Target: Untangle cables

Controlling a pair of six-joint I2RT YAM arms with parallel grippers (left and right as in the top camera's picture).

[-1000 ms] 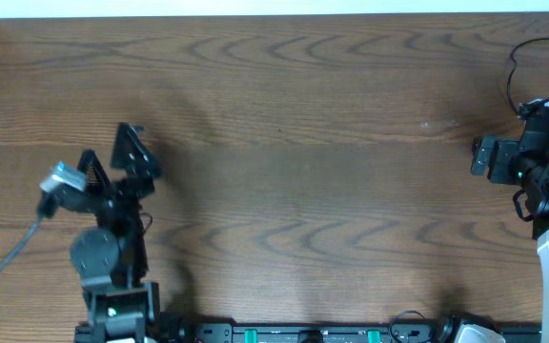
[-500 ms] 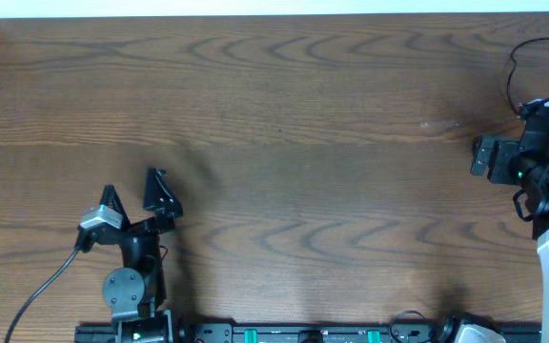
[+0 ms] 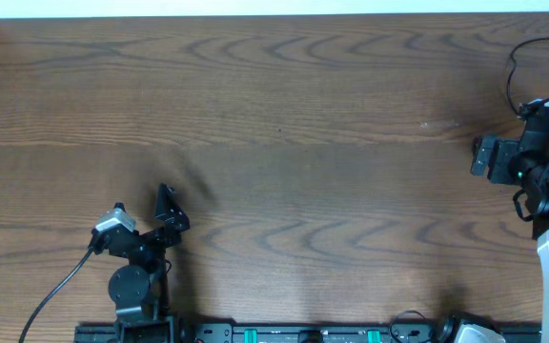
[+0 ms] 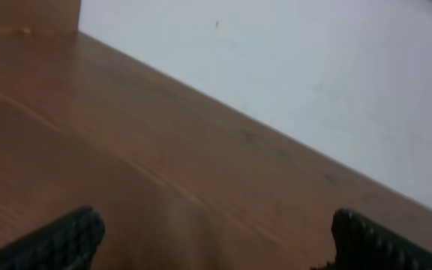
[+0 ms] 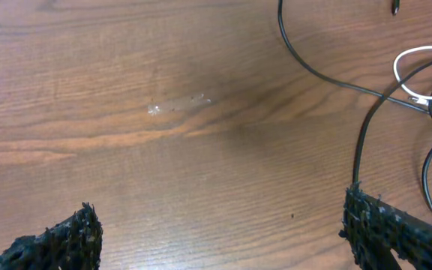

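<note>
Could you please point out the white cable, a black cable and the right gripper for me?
white cable (image 5: 426,49), right wrist view, top of its loop.
black cable (image 5: 356,157), right wrist view, its straight stretch.
right gripper (image 5: 227,236), right wrist view, midway between its fingertips.

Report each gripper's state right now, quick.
Left gripper: jaws open, holding nothing.
Right gripper: jaws open, holding nothing.

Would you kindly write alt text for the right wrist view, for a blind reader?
On a brown wooden table, thin black cables and a looped thin white cable cross at the picture's right. The right gripper is open, its black textured fingertips at the bottom corners, nothing between them.
</note>
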